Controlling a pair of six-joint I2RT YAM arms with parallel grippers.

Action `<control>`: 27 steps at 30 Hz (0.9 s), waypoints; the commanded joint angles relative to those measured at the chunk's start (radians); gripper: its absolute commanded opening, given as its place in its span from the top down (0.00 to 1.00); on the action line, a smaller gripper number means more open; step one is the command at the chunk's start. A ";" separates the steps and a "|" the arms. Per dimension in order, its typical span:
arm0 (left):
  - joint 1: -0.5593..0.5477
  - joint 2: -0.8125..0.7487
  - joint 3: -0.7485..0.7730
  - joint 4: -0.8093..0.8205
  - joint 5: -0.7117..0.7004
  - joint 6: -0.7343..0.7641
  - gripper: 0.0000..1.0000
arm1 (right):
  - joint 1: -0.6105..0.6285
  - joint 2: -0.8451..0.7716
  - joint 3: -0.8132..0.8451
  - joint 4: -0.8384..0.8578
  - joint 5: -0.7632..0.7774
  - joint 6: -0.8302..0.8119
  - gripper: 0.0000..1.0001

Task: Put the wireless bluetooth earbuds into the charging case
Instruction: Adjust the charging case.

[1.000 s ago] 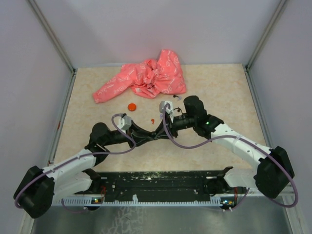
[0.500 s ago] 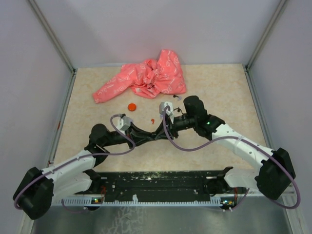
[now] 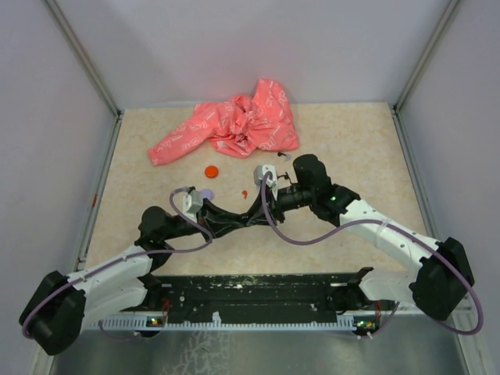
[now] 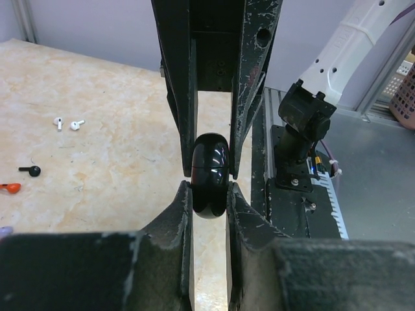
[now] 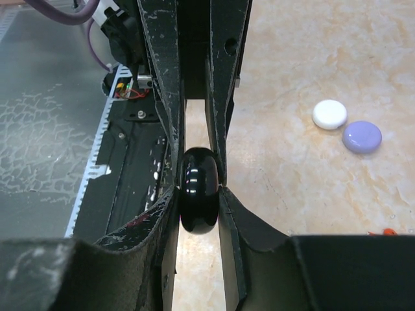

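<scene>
I had both arms on one thing. My left end effector (image 4: 209,189) was pressed in on a glossy black charging case (image 4: 211,170), pinching one half of the shell by its flat sides. My right end effector (image 5: 198,190) pinched the other half from the opposite direction, its fingertips almost meeting mine. The case stood edge-on between the two pairs of fingers. It was lifted off the bench (image 3: 351,141).

No earbud was in either grip. A black earbud (image 4: 30,170) and a red earbud (image 4: 9,188) lay loose on the bench, well apart from the case, with a white pair (image 4: 59,122) farther off. A red-orange round case (image 3: 210,171) sat alone near the pink cloth (image 3: 234,125), and a white disc (image 5: 329,114) and a lavender disc (image 5: 362,137) lay side by side.

I judged the step to be opening the case, with the insertion itself not begun. The next move called for one end effector to hold its half firm while the other eased the lid away. The smooth shell looked likely to slip, so the pull had to be gentle. After that, one arm would have to let go and fetch a matching earbud.
</scene>
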 commanded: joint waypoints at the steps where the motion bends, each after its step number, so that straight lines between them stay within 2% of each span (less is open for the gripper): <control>1: 0.009 -0.027 -0.022 0.085 -0.003 -0.027 1.00 | -0.019 -0.026 0.039 -0.044 0.016 -0.029 0.70; 8: 0.009 -0.026 -0.028 0.101 -0.004 -0.033 1.00 | -0.019 -0.024 0.035 -0.041 0.015 -0.025 0.65; 27: 0.009 0.006 -0.033 0.169 -0.008 -0.073 1.00 | -0.017 -0.002 0.027 0.082 -0.072 0.066 0.69</control>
